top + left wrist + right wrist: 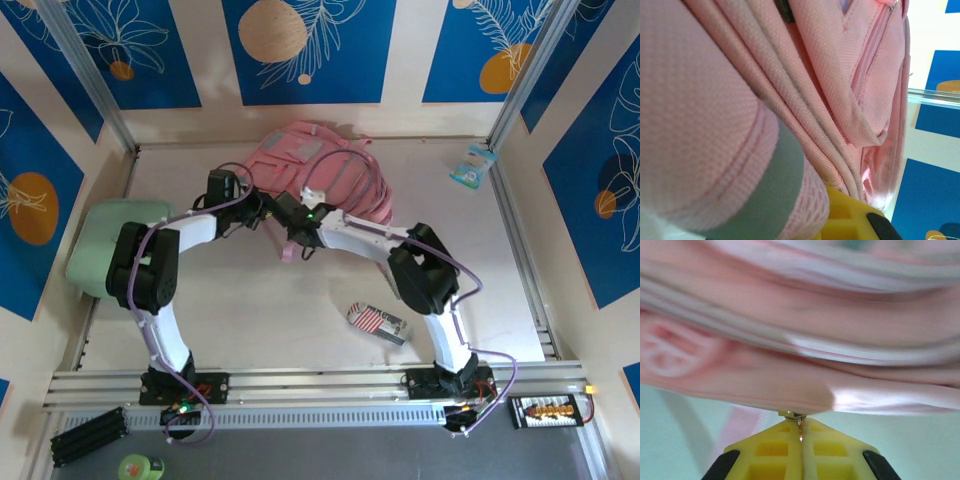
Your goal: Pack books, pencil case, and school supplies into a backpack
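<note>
Top external view: at the left of the pale bench [300, 300] lies a flat mint-green case [115, 245]. The left arm bends past it, and the left tool [258, 208] is pressed against the near left edge of the pink backpack [325, 165], which lies at the far middle of the bench. From above I cannot tell how wide this tool is. In the left wrist view, one yellow finger [847, 217] shows at the bottom edge, just beside folds of pink fabric and a grey band. In the right wrist view, the right tool [801, 432] has its yellow fingers pressed together on a small metal zipper pull [792, 415] at the backpack's lower edge. Further right, a red-and-white striped pouch [378, 322] lies on the bench by the right arm, well apart from the backpack. A small blue packet [472, 165] sits at the far right corner.
</note>
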